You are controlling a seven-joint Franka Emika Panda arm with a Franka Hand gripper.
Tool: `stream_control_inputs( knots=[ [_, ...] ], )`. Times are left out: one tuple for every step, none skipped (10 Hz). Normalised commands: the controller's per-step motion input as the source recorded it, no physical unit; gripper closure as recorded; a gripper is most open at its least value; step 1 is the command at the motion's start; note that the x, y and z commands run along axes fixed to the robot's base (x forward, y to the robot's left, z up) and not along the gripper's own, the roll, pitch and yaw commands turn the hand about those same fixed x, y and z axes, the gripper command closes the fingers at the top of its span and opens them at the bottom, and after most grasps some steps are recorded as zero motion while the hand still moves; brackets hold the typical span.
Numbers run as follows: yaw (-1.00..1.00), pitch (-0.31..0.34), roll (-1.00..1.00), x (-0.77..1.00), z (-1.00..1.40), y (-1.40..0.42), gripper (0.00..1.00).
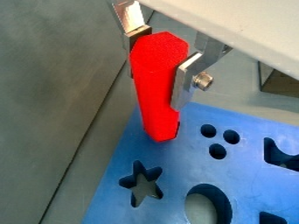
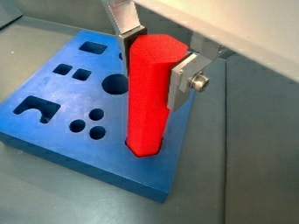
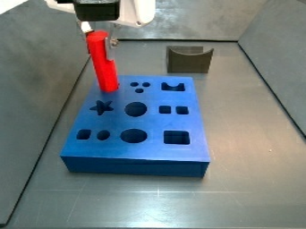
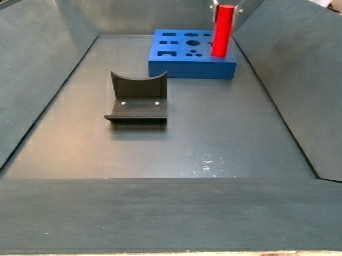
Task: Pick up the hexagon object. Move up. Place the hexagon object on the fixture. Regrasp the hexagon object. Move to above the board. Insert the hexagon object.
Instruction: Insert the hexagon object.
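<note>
**Red peg held upright over the blue board**

The worktop is a dull grey floor with grey walls all round it. The blue board lies flat on it, with a star hole, round holes and square holes in its top. The dark fixture stands on the floor well apart from the board; in a side view it is behind the board.

The arm comes down from above, and only its white end shows at the top of a side view. The gripper points straight down over one edge of the board, near a corner, on the side by the star hole.

The jaws are closed on the hexagon object, a bright red bar with flat sides. They pinch it near its top end, one silver finger on each side, in both wrist views. The bar hangs upright, with most of its length sticking out below the jaws.

In a wrist view the low end of the bar sits at a hole just inside the rim of the board. I cannot tell if it touches the board or hangs just above it. In a side view the red bar stands tall at the far edge of the board.
</note>
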Motion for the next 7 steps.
stream_control_inputs(
  knots=[
    [0.00,0.000,-0.21,0.17,-0.78,0.26,1.00],
    [0.09,0.013,-0.15,0.27,-0.89,0.34,1.00],
    [0.17,0.026,-0.23,0.31,-0.74,0.29,1.00],
    [0.29,0.017,-0.33,0.38,-0.51,0.28,1.00],
    [0.00,0.000,0.00,0.02,-0.11,0.00,1.00],
    [0.00,-0.034,-0.02,0.02,-0.95,0.03,1.00],
    [0.00,-0.020,-0.01,0.05,-1.00,0.16,1.00]
  ],
)
